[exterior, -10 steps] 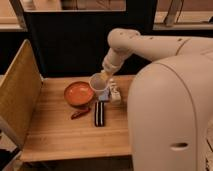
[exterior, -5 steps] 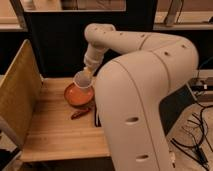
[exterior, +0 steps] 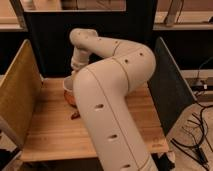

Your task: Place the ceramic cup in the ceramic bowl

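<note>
Cream-coloured robot arm (exterior: 112,85) fills the middle of the camera view, rising from 6 o'clock, bending at a broad elbow near 2 o'clock and folding back through a rounded joint at 12 o'clock. From that joint the wrist drops toward the gripper (exterior: 74,74), which hangs over the far left part of the wooden table (exterior: 50,135), at about 10 o'clock from the table's centre. The arm's own bulk covers most of the gripper, but it is closed and has hold of the ceramic cup.

Directly below the wrist sits the ceramic cup (exterior: 67,83), seen only as a pale white curved rim and wall projecting from the arm's left edge. At 6 o'clock of the cup, just beneath it, a narrow orange-red crescent of the ceramic bowl (exterior: 71,98) shows. The cup lies over the bowl's area; it is held above the bowl.

A small dark reddish object (exterior: 75,115) lies on the table at 6 o'clock of the bowl, close to it and partly behind the arm. A yellowish side panel (exterior: 17,100) bounds the table at 9 o'clock, a dark panel (exterior: 167,85) at 3 o'clock. Black cables (exterior: 200,135) trail on the floor at 4 o'clock.
</note>
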